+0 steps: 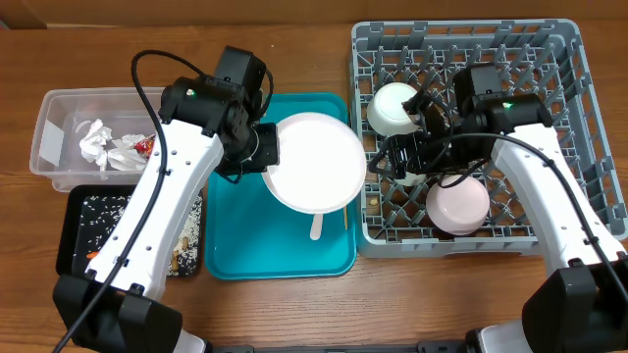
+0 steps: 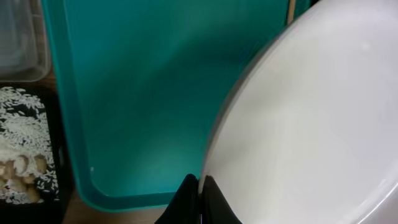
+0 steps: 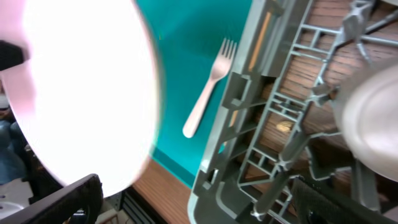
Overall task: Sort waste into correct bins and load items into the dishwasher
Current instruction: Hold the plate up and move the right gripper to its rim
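My left gripper (image 1: 267,152) is shut on the left rim of the white round plate (image 1: 316,162) and holds it above the teal tray (image 1: 235,235). In the left wrist view the jaws (image 2: 199,186) pinch the plate's edge (image 2: 311,112). My right gripper (image 1: 385,159) is open and empty over the left edge of the grey dish rack (image 1: 579,118), just right of the plate. Its wrist view shows wide-apart fingers (image 3: 199,205), the plate (image 3: 87,87), the white fork (image 3: 208,87) and the chopstick (image 3: 261,37) on the tray. A white bowl and a pale pink bowl sit in the rack.
The clear tub (image 1: 59,147) at far left holds crumpled napkins (image 1: 98,142) and a red wrapper (image 1: 147,145). The black tray (image 1: 69,235) below it holds rice and food scraps. A food scrap (image 3: 283,126) lies on the table under the rack.
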`<state>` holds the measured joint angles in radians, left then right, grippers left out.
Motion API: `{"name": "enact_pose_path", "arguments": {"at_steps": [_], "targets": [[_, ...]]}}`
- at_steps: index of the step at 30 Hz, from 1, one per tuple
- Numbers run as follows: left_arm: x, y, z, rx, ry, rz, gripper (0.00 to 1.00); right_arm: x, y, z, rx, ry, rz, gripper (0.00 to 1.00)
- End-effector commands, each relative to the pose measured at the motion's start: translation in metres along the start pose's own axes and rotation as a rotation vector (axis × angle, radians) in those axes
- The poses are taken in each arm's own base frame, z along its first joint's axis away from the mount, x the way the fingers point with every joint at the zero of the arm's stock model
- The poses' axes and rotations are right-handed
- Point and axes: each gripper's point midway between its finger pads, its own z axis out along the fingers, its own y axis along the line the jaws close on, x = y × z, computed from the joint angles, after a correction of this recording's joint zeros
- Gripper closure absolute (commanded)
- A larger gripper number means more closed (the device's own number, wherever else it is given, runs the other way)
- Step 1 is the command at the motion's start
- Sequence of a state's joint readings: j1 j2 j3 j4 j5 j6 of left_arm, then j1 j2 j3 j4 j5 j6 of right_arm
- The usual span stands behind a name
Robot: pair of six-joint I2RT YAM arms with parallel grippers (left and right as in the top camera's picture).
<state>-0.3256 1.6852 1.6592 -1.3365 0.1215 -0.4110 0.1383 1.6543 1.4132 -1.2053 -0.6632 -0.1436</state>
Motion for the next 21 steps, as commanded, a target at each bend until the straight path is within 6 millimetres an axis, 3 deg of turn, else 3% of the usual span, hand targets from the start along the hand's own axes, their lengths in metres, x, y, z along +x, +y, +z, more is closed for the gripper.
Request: {"name": "enact_pose_path", "arguments": {"at_steps": [1, 21], "targets": [[-0.004, 0.012, 0.001, -0.082, -0.030, -0.040, 0.96, -0.003, 0.007, -0.001, -0.033, -0.012, -0.024, 0.00], [0.011, -0.023, 0.005, 0.042, 0.032, -0.004, 0.96, -0.004, 0.007, -0.001, -0.033, -0.016, -0.027, 0.00]]}}
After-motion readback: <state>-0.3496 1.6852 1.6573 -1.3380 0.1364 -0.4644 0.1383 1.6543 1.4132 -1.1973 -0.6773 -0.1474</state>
